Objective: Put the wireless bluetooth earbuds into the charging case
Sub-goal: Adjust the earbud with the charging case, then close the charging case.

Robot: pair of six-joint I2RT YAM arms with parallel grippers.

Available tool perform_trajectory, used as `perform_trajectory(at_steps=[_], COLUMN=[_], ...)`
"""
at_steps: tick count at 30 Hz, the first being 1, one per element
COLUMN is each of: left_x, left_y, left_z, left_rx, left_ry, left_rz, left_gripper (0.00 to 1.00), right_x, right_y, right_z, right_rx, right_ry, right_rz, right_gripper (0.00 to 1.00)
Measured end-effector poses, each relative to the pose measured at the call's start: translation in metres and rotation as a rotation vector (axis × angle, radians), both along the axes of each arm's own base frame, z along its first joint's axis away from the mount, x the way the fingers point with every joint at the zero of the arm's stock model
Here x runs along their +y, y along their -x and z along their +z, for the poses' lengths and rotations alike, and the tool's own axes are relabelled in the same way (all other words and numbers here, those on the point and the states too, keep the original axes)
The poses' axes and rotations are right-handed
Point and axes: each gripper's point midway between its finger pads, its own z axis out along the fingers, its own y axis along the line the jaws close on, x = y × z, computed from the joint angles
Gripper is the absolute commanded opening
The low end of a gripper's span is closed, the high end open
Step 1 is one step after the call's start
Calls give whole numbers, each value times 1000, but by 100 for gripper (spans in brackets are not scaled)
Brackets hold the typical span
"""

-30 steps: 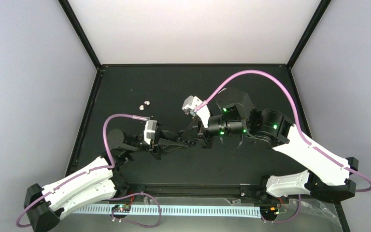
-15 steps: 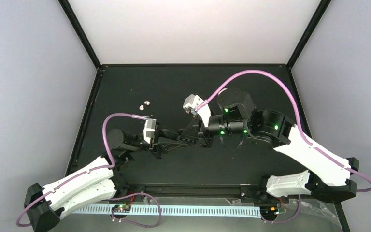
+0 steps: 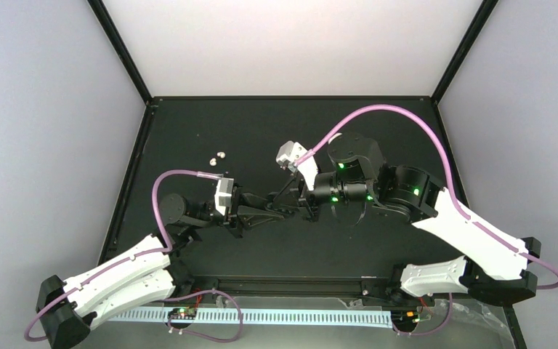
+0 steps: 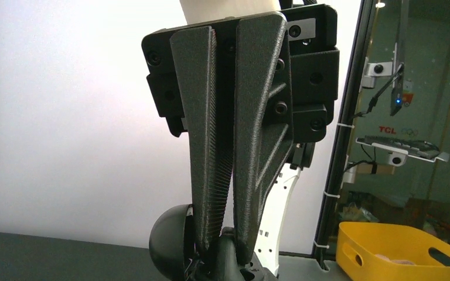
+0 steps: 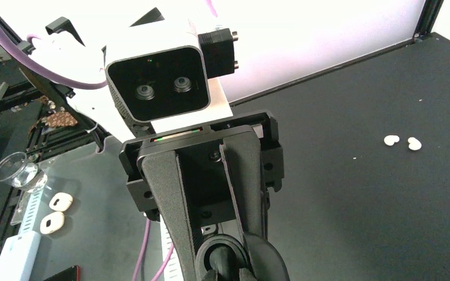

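The two white earbuds lie side by side on the black table at the back left, far from both grippers. They also show in the right wrist view. The black charging case is held above the table's middle, between the two grippers. My left gripper is shut on the case across its width. My right gripper faces it tip to tip, its fingers almost together and pinching the case's edge. The case's rounded black shell bulges out beside them.
The black table is enclosed by black frame posts and pale walls. Off the table, the right wrist view shows two white oval pieces and a clear cup. A yellow bin stands outside the frame.
Both grippers, still joined at the case, have drifted slightly toward the back of the table. The grips look unchanged and the earbuds have not moved.
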Motion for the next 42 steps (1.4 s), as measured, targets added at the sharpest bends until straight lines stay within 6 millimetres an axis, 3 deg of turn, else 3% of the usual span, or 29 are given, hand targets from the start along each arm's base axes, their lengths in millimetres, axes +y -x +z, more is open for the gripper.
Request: perform_trajectory(at_steps=[3,13,19,23,28,32,35,42], left_x=[0,0,1,2,6,11,13,13], left_y=[0,-2,-1,0,4,10,13,17], left_z=[1,2,3,4,10,16,20,19], left_rx=[-4,-6,-12,-15,-31,-51,-64,-63], left_ry=[2,5,9,12,30,56,68,65], left_rz=[1,13,13,13,11,-3,-11,-33], left_gripper=[2,2,2,2,2,2,2,2], right_x=[-1,-5,-20,-41,-58,-51,-43,-33], right_y=[0,6,8,-4,-34,-54,-57,-43], right_z=[1,8,62,78,55,18,-1,3], right_rx=[-2,9,-43,-95,-105,-66,-34,-4], right_ry=[-2,-2,-118,-156,-105,-25,17,-19], right_rz=[1,16,-1,-95,-242,-285,-271,-173], right_gripper=[13,42,54,54,54,55,55,56])
